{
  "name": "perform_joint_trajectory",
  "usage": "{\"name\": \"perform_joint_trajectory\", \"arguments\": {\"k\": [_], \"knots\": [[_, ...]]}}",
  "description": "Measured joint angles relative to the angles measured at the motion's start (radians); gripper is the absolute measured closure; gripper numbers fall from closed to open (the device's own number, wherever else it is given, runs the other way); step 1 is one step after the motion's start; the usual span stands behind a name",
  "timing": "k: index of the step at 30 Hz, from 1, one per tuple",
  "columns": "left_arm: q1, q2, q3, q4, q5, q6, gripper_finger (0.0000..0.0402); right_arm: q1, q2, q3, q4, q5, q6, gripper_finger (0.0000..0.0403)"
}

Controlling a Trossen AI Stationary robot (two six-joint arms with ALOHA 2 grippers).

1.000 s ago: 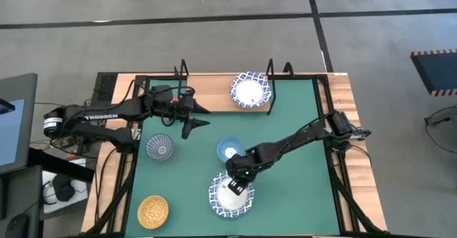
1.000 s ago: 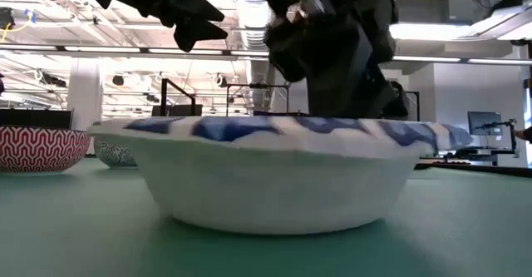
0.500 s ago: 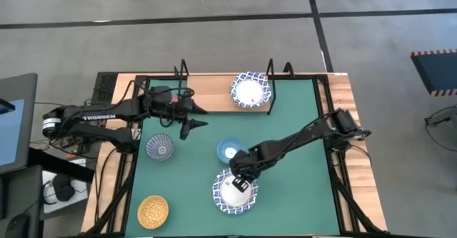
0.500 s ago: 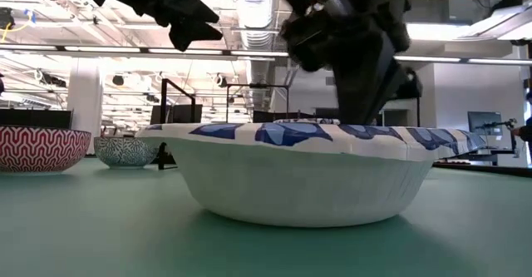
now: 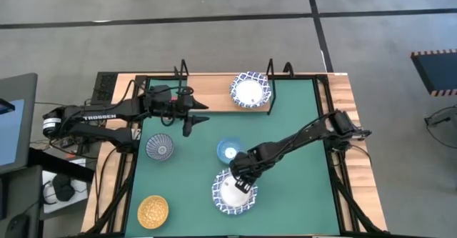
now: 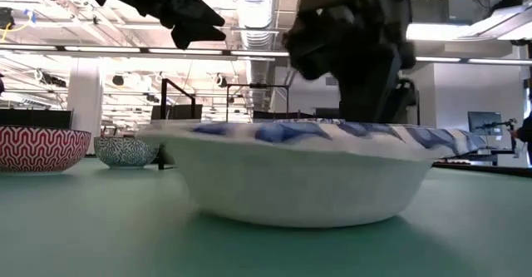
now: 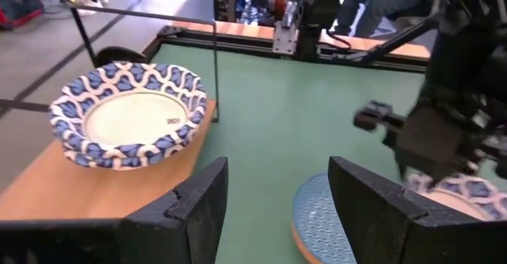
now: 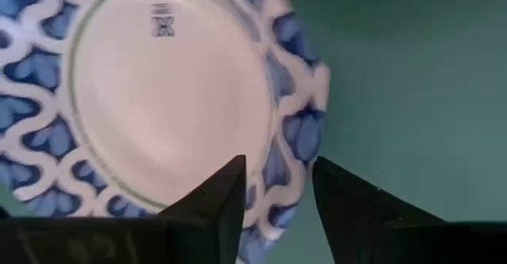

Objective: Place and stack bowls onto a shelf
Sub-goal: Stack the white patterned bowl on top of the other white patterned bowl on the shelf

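Covering most of the table, the green mat (image 5: pixel 285 138) carries the loose bowls, with the light-wood shelf (image 5: pixel 214 95) along its far edge. The left arm (image 5: pixel 107 115) bears the white lettering "TROSSEN"; the left gripper (image 5: pixel 191 121) hangs open near the shelf. One blue-lattice bowl (image 5: pixel 250 91) sits at the shelf's right end; another, the near white bowl (image 5: pixel 233 194), lies at the mat's near edge, a small blue mark printed inside (image 8: pixel 162 20). The right gripper (image 5: pixel 241 181) stands over its rim, fingers (image 8: pixel 224 197) parted astride the rim; a second ago this bowl sat slightly further left. Smaller are the patterned bowl (image 5: pixel 159 147), yellow bowl (image 5: pixel 153 211) and light blue bowl (image 5: pixel 228 150).
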Motion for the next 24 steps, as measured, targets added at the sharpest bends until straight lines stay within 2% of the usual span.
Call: {"name": "perform_joint_trajectory", "arguments": {"k": [4, 9, 14, 20, 22, 24], "knots": [[0.0, 0.0, 0.0, 0.008, -0.016, 0.046, 0.0198, -0.019, 0.002, -0.001, -0.024, -0.014, -0.01, 0.0273], [0.0, 0.0, 0.0, 0.026, -0.018, 0.071, 0.0198, -0.066, -0.008, -0.001, -0.026, -0.047, -0.032, 0.0375], [0.0, 0.0, 0.0, 0.056, -0.019, 0.062, 0.0198, -0.115, -0.039, 0.045, -0.073, -0.09, -0.144, 0.0377], [0.0, 0.0, 0.0, 0.053, -0.051, 0.051, 0.0198, -0.176, -0.112, 0.146, -0.125, -0.128, -0.373, 0.038], [0.0, 0.0, 0.0, 0.052, -0.067, 0.052, 0.0198, -0.215, -0.14, 0.167, -0.148, -0.11, -0.422, 0.038], [0.003, 0.0, 0.0, 0.05, -0.09, 0.066, 0.0198, -0.265, -0.175, 0.181, -0.173, -0.045, -0.462, 0.0379]]}}
